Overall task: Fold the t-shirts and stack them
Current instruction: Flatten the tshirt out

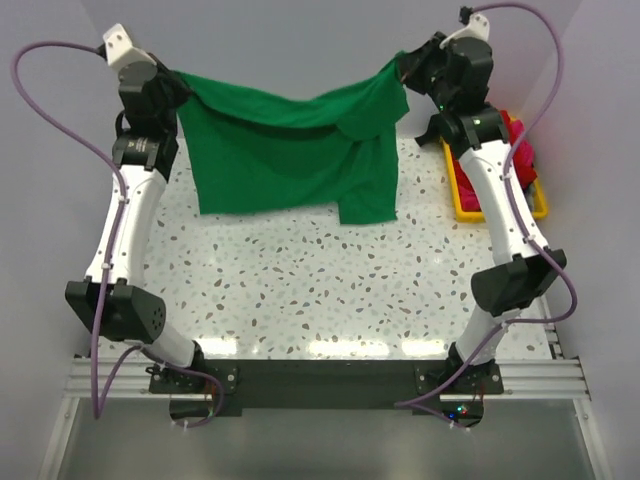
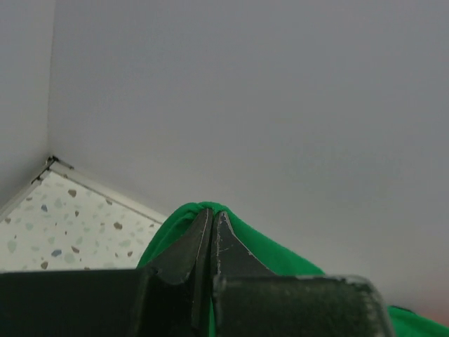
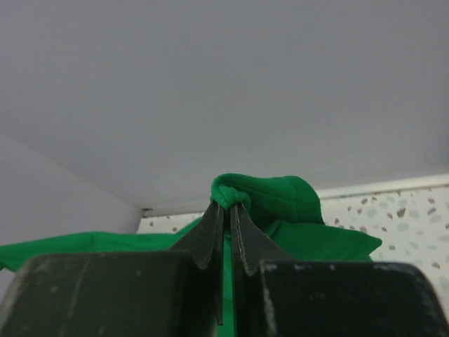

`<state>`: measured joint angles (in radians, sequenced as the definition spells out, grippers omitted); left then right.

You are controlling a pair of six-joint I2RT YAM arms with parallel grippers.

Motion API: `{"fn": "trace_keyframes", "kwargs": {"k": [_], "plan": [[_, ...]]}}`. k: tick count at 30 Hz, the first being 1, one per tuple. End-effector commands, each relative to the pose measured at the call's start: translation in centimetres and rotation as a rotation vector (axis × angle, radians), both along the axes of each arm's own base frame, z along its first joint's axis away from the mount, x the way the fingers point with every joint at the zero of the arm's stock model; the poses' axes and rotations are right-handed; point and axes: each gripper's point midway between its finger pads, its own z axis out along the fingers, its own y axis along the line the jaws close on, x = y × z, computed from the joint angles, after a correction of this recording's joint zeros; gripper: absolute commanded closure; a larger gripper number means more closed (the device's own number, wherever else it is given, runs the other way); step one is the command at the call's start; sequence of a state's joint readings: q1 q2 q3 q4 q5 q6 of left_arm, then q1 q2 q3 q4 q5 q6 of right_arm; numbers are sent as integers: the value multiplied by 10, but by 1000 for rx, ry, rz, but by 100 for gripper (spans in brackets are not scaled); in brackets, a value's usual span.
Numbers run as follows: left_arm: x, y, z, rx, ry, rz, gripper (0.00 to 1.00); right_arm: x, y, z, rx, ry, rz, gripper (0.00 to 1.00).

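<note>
Left gripper (image 1: 180, 85) and right gripper (image 1: 405, 68), both pinching the green t-shirt (image 1: 285, 155), hold it stretched across the frame's upper middle above the speckled table (image 1: 300, 280).

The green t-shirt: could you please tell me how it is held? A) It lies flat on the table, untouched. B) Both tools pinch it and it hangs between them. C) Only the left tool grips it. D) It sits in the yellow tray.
B: the left tool and the right tool are each shut on a fold of the green t-shirt, which hangs spread between them.
</note>
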<state>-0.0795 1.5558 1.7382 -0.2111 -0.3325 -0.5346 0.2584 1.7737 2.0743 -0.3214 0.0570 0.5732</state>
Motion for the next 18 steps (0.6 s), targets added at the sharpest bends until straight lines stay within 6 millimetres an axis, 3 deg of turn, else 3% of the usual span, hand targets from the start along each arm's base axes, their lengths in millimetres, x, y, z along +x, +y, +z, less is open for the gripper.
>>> {"fn": "trace_keyframes", "kwargs": {"k": [1, 3, 4, 5, 6, 7, 9, 10, 11, 12, 13, 15, 16, 17, 18], "plan": [[-43, 6, 127, -13, -313, -56, 100, -62, -25, 147, 77, -346, -36, 100], [-61, 7, 137, -9, -338, -55, 100, -73, -28, 149, 90, -354, -32, 100], [-61, 7, 123, -4, -309, -55, 100, -64, -24, 119, 76, -292, -28, 100], [-75, 8, 126, -4, -323, -53, 100, -83, -29, 126, 86, -313, -28, 100], [-79, 10, 118, -4, -306, -41, 100, -85, -30, 115, 92, -287, -29, 100], [-74, 11, 84, -11, -236, -37, 100, -78, -28, 72, 72, -197, -30, 100], [-88, 9, 61, -31, -195, -46, 100, -96, -32, 53, 92, -163, -32, 100], [-84, 6, 13, -56, -102, -53, 100, -92, -29, -2, 71, -54, -27, 100], [-96, 5, 2, -74, -94, -59, 100, -106, -32, -11, 81, -43, -26, 100], [-99, 3, -21, -119, -58, -63, 100, -111, -31, -33, 96, 2, -20, 98], [-102, 2, -79, -140, 53, -56, 100, -114, -30, -94, 77, 121, -21, 93], [-119, 0, -121, -183, 110, -54, 100, -130, -31, -134, 99, 185, -18, 85], [-129, -2, -176, -224, 209, -40, 98, -139, -33, -189, 81, 292, -24, 80], [-138, -3, -195, -241, 234, -37, 95, -145, -33, -211, 75, 332, -20, 65], [-144, -5, -215, -253, 266, -40, 90, -152, -35, -233, 64, 377, -27, 58]]}}
